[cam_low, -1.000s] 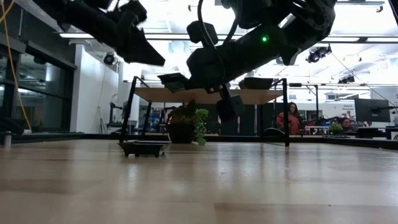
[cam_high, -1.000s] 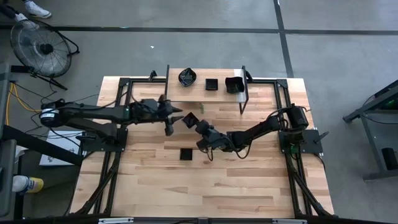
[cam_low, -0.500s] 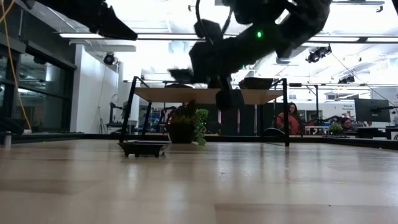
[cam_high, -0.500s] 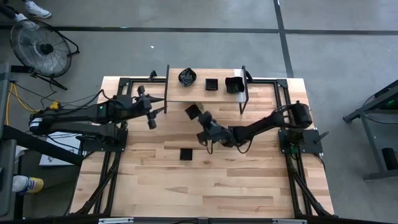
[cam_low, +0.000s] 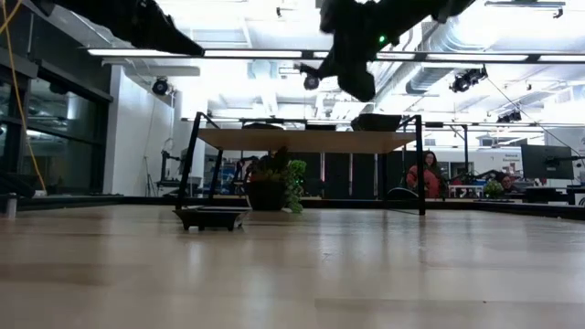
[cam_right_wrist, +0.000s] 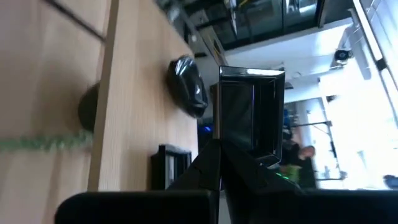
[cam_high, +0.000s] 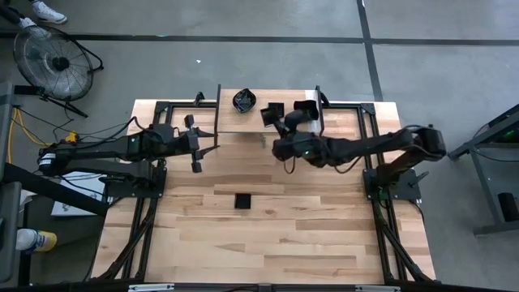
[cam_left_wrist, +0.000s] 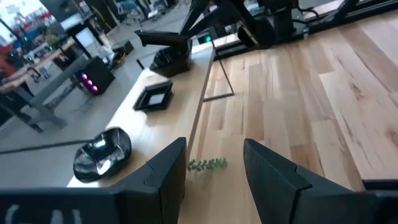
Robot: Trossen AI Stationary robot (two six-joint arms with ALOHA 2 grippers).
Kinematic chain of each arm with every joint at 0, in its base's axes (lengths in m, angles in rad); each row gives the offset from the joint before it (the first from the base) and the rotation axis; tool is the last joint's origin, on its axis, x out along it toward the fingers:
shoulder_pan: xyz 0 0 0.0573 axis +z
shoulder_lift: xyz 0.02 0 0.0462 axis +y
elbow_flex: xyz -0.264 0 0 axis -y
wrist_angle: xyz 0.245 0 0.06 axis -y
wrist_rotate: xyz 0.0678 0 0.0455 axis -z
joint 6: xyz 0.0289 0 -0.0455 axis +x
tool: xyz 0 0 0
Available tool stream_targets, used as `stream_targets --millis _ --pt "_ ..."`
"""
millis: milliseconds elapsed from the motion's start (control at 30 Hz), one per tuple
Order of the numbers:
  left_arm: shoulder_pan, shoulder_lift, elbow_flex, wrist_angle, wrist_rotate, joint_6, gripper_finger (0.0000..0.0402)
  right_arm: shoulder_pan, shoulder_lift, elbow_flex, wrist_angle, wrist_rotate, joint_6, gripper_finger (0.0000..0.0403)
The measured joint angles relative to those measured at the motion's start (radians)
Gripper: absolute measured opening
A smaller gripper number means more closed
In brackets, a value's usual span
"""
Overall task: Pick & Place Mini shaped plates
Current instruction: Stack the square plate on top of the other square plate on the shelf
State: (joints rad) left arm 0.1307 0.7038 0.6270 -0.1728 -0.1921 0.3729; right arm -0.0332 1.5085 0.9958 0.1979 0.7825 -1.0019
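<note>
- Right gripper [cam_high: 273, 119] reaches over the shelf [cam_high: 243, 123], clamped on a square plate [cam_right_wrist: 250, 112]; earlier it hung lower.
- Left gripper [cam_left_wrist: 211, 163], fingers apart, has withdrawn.

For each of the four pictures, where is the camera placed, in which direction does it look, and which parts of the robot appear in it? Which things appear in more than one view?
High view: above, looking straight down; both arms, left gripper open, right gripper holding a square plate over the shelf.
Low view: table height, looking level; arms overhead, a plate on the table.
Left wrist view: over open fingers toward the shelf.
Right wrist view: past shut fingers holding the square plate.
Shared: the round plate shows in both wrist views and the high view.
</note>
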Motion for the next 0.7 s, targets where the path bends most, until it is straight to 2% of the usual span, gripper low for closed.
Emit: stream_targets --millis 233,400,467,600,700 --pt "0.0 -0.001 0.0 0.015 0.017 0.052 0.0156 -0.009 -0.07 0.0 0.013 -0.076 0.06 0.0" --pt "0.0 -0.001 0.0 0.112 0.142 0.096 0.0156 -0.024 -0.077 0.02 0.037 -0.097 0.076 0.0" --pt "0.0 -0.001 0.0 0.144 0.185 0.098 0.0156 -0.04 -0.072 0.059 -0.013 -0.136 0.129 0.0" --pt "0.0 -0.001 0.0 0.142 0.191 0.112 0.0156 -0.092 -0.07 0.152 -0.19 -0.24 0.26 0.0001" --pt "0.0 -0.001 0.0 0.121 0.19 0.125 0.0156 -0.137 -0.07 0.227 -0.329 -0.264 0.321 0.0001"
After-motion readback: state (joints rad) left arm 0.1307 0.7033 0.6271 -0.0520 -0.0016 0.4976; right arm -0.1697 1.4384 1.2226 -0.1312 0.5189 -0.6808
